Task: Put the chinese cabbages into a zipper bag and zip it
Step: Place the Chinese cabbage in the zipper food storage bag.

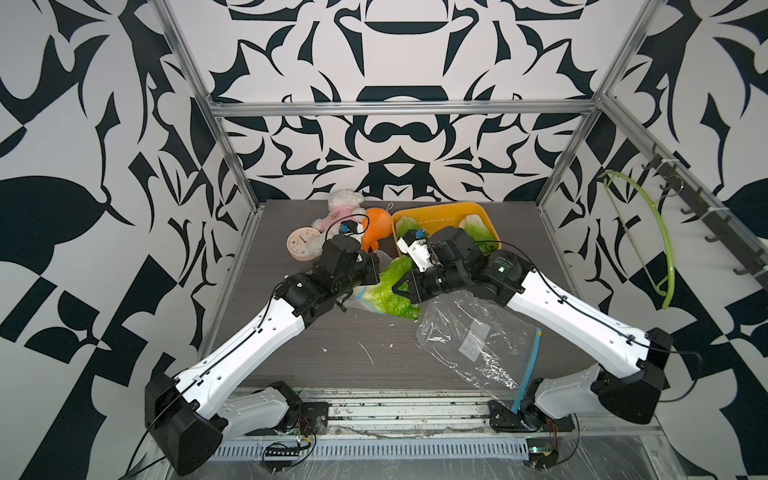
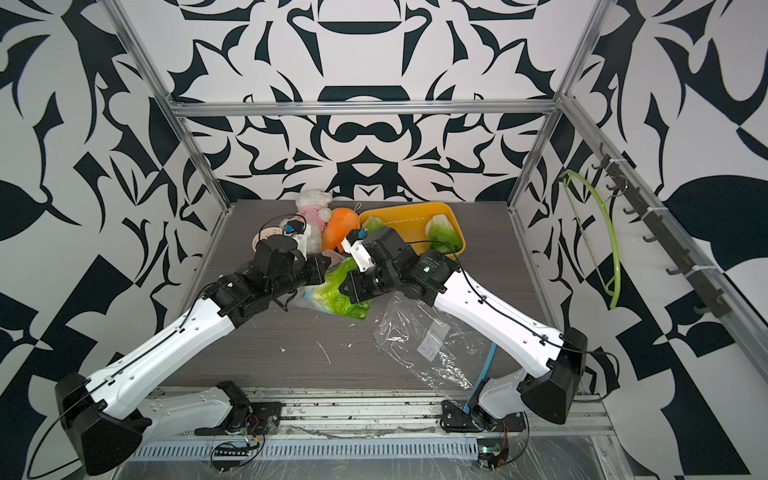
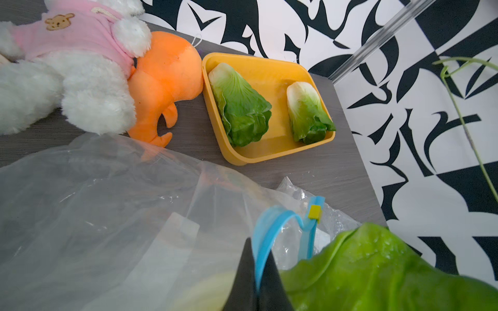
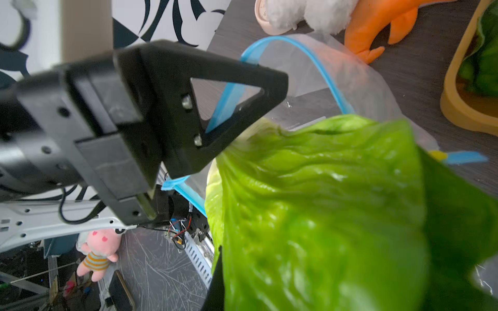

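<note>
Though crumpled, lying flat at the near right: a spare clear bag (image 1: 478,345) with a blue zip edge. Farther in, at the middle, left gripper (image 3: 258,251) pinched fully shut on the blue rim (image 3: 262,231) of the zipper bag (image 3: 107,215), that rim arched up in a loop. Just beside it, right gripper (image 1: 397,287) clamped tight on the leafy end of a chinese cabbage (image 4: 323,215), white stem end at the bag's mouth; how far inside, cannot tell. Beyond, a yellow tray (image 3: 269,64) holding second cabbage (image 3: 242,107) and third cabbage (image 3: 307,113), apart from each other, stem ends pointing rearward. Just beside the tray, orange plush (image 3: 164,78); against that, white plush in pink (image 3: 80,53); near it, a round clock (image 1: 301,245).
</note>
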You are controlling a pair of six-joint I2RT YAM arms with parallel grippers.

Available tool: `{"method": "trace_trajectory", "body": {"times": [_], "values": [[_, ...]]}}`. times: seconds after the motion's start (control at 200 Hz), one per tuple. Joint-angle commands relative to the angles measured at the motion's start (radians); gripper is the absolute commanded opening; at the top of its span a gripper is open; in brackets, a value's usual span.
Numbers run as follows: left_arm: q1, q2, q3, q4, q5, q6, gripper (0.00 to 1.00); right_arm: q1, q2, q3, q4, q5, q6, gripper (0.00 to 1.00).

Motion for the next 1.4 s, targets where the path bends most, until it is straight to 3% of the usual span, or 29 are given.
{"method": "trace_trajectory", "body": {"times": [0.0,0.085,0.265,0.61,0.815,0.88,0.955,1.025,1.1,1.17,1.285,1.395], "values": [[0.0,-0.027,-0.02,0.046,-0.008,-0.074,0.0,0.006,-0.03,0.01,0.158,-0.004,0.066,0.0],[0.0,-0.034,-0.032,0.069,-0.018,-0.103,0.0,0.023,0.007,0.04,0.124,-0.041,0.042,0.0],[0.0,-0.034,-0.035,0.112,-0.009,-0.114,0.0,0.062,0.095,0.089,-0.014,0.011,-0.024,0.0],[0.0,-0.07,-0.066,0.137,-0.007,-0.154,0.0,0.062,0.029,0.002,0.316,0.01,0.12,0.0],[-0.001,-0.097,-0.068,0.133,-0.031,-0.168,0.0,0.062,0.092,0.018,0.211,-0.073,0.068,0.0],[0.0,-0.1,-0.073,0.144,-0.03,-0.178,0.0,0.062,0.081,-0.009,0.248,-0.093,0.082,0.04],[-0.002,-0.103,-0.081,0.159,-0.029,-0.186,0.0,0.062,0.062,-0.04,0.31,-0.108,0.098,0.17],[0.0,-0.106,-0.083,0.167,-0.031,-0.196,0.0,0.062,0.059,-0.038,0.32,-0.108,0.097,0.2],[-0.001,-0.112,-0.084,0.177,-0.029,-0.213,0.0,0.061,0.064,-0.033,0.319,-0.098,0.094,0.2],[-0.001,-0.118,-0.09,0.185,-0.03,-0.237,0.0,0.061,0.071,-0.03,0.313,-0.068,0.1,0.11],[0.0,-0.134,-0.109,0.193,-0.045,-0.278,0.0,0.061,0.054,-0.07,0.417,-0.076,0.16,0.06],[0.0,-0.151,-0.121,0.181,-0.06,-0.312,0.0,0.062,0.044,-0.096,0.466,-0.053,0.192,0.06]]}}
